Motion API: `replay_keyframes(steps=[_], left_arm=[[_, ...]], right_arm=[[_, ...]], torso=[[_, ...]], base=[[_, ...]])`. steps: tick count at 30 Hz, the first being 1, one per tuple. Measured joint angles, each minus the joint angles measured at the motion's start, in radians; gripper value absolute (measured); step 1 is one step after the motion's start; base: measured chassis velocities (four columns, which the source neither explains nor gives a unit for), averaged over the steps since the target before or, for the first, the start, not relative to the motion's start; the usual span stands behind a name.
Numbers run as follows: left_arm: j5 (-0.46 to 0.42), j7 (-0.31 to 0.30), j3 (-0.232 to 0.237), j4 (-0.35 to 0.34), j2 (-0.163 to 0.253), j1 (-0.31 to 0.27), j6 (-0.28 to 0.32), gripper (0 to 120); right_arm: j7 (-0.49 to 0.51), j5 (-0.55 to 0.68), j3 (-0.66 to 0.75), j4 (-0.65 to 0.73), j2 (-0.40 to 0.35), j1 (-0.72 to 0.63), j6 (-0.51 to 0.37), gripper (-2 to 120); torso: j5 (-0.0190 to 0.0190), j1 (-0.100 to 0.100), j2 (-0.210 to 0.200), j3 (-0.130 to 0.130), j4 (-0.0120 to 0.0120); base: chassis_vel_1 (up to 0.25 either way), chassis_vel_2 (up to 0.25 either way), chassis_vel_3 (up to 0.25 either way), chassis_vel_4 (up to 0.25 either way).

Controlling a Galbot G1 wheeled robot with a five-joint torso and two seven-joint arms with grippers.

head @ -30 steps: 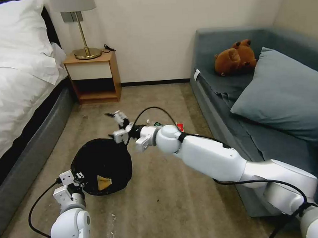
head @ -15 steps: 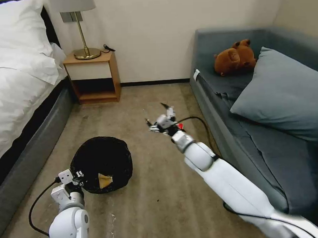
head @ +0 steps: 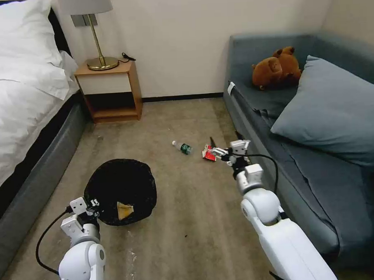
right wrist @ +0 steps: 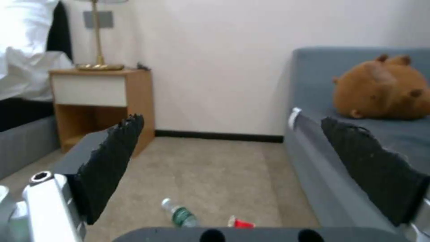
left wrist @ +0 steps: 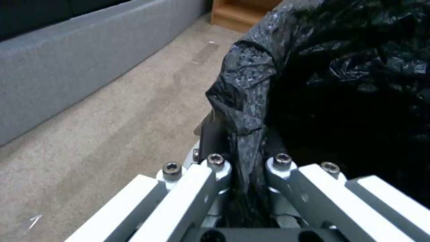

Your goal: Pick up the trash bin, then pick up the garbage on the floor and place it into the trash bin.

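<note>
The trash bin (head: 119, 188), draped in its black bag (left wrist: 340, 84), sits low at my front left over the floor (head: 190, 222). A tan piece of garbage (head: 124, 209) lies inside it. My left gripper (head: 88, 206) (left wrist: 244, 158) is shut on the bag-covered rim. My right gripper (head: 225, 139) (right wrist: 242, 151) is open and empty, hovering close beside the sofa and just right of the red-and-white packet (head: 209, 152) (right wrist: 241, 223). The small clear bottle (head: 182, 147) (right wrist: 180, 214) with a green label lies on the carpet left of the packet.
A grey sofa (head: 277, 123) with a brown plush toy (head: 277, 68) and a cushion (head: 330, 109) lines the right side. The bed (head: 20, 106) fills the left. A wooden nightstand (head: 110, 91) with a lamp stands at the back wall. Open carpet lies between them.
My right arm has swung from above the bin across to the right, ending near the sofa by the red packet, gripper still open. The bin and left gripper have barely moved.
</note>
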Motion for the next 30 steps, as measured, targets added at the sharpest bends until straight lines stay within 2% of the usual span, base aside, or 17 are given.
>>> replay_keyframes(steps=[5,10,30], left_arm=[[0.0,0.001,0.006,0.006,-0.001,-0.002,-0.001,3],[0.001,0.001,0.006,0.009,-0.001,-0.006,-0.001,3],[0.005,0.0,0.007,0.017,-0.001,-0.01,-0.005,3]], right_arm=[[-0.057,-0.045,0.045,-0.026,0.024,-0.079,0.105,100],[-0.093,-0.076,0.065,-0.052,0.043,-0.108,0.15,100],[-0.131,-0.079,0.075,-0.077,0.053,-0.105,0.171,100]], torso=[[0.0001,0.0,0.0,0.0,-0.0001],[0.0001,0.0,0.0,0.0,0.0],[0.0001,0.0,0.0,0.0,0.0]], base=[[0.0,0.0,0.0,0.0],[0.0,0.0,0.0,0.0],[0.0,0.0,0.0,0.0]])
